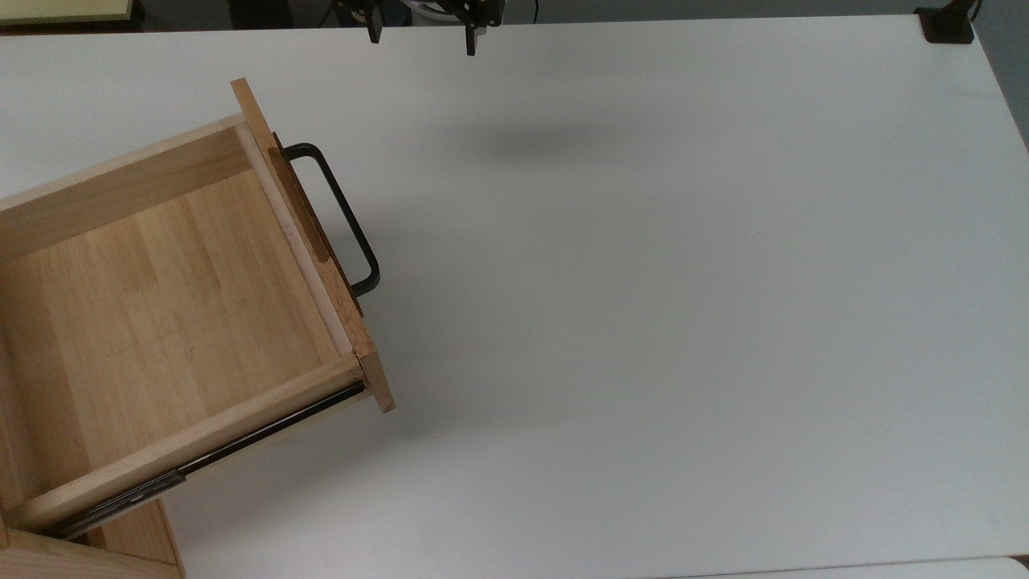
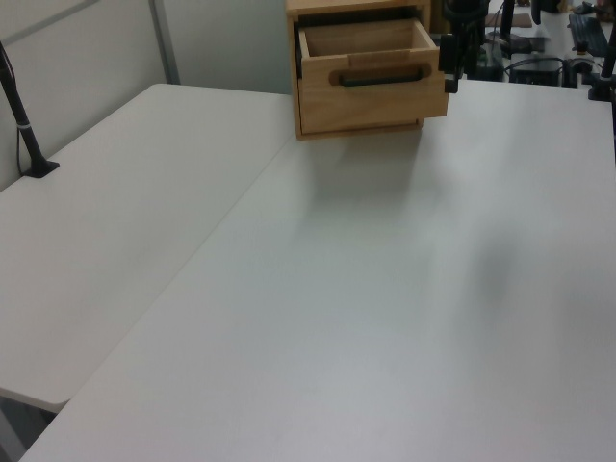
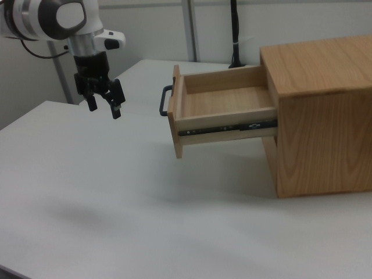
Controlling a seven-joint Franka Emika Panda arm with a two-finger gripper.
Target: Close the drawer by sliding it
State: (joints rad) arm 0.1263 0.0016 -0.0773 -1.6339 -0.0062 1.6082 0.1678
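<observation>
Right view | drawer (image 3: 224, 113) pulled out | end effector (image 3: 104, 108) spread, airborne

One drawer (image 3: 224, 110), one cabinet (image 3: 319, 110), one pincer (image 3: 103, 107).

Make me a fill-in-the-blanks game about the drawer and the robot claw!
1. The drawer is pulled ____ of its wooden cabinet.
2. Inside, the drawer is ____.
3. The handle on the drawer front is colored ____.
4. The claw hangs in the air with its fingers ____.

Missing words: out; empty; black; open
</observation>
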